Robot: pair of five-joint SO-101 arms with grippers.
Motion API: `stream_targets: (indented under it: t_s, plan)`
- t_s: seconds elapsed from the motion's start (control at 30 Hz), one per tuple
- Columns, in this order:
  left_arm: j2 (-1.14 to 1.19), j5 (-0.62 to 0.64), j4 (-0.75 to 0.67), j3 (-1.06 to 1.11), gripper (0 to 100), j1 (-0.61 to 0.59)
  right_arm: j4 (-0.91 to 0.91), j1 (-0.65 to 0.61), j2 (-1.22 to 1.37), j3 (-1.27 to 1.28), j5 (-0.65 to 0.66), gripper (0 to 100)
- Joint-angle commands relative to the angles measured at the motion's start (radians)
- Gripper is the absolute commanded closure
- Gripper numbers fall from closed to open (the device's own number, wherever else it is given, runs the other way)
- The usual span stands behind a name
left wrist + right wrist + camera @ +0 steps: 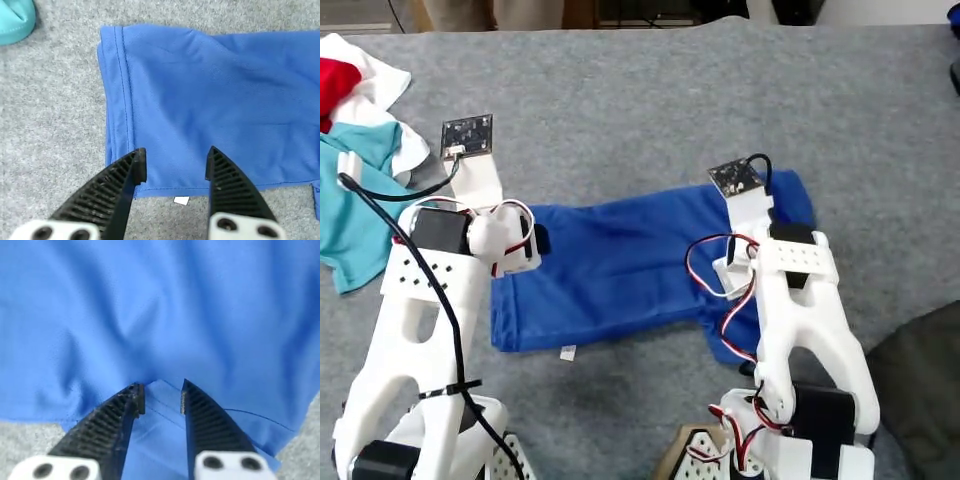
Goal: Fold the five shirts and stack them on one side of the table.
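Note:
A blue shirt (620, 270) lies spread flat across the middle of the grey table, with a small white tag (567, 352) at its near edge. My left gripper (176, 162) hangs open just above the shirt's (215, 100) left end, close to the near hem and the tag (181, 200). My right gripper (160, 392) stands open, its tips pressed down on the blue cloth (160, 305) with a fold edge running between them. The left arm (430, 270) covers the shirt's left end and the right arm (790, 280) its right part.
A heap of shirts lies at the far left: red (335, 85), white (370, 65) and teal (355, 200); the teal one (15, 20) is near the left gripper. Dark cloth (920, 390) sits at the near right edge. Bare grey table (640, 100) stretches behind the blue shirt.

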Motion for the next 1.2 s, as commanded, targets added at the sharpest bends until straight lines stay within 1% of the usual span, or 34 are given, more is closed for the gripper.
stream_targets:
  t_s: [0.0,0.13,0.3,0.5,0.67,0.73,0.93,1.17]
  plan:
    - [-0.018,-0.008,-0.008,-0.003,79,0.009,-0.014,-0.008,0.048,-0.030,-0.011,85.5]
    - [-0.018,-0.008,-0.008,-0.003,79,0.009,-0.011,-0.007,0.148,-0.068,-0.012,88.5]
    - [-0.018,-0.008,-0.008,-0.003,79,0.009,-0.005,-0.002,0.209,-0.113,-0.015,99.6]
    - [-0.018,-0.008,-0.008,-0.003,79,0.009,-0.005,0.001,0.189,-0.113,-0.017,99.3]
    - [-0.018,-0.008,-0.008,-0.003,79,0.009,0.044,0.036,0.091,-0.114,-0.011,99.3]
    - [-0.018,-0.008,-0.008,-0.005,79,0.009,0.089,0.036,0.033,-0.114,-0.009,99.3]
    - [-0.018,-0.008,-0.008,-0.008,79,0.009,0.216,0.036,-0.159,-0.113,0.054,99.3]
    - [-0.018,-0.008,-0.008,-0.008,79,0.009,0.327,0.033,-0.334,-0.108,0.060,99.3]
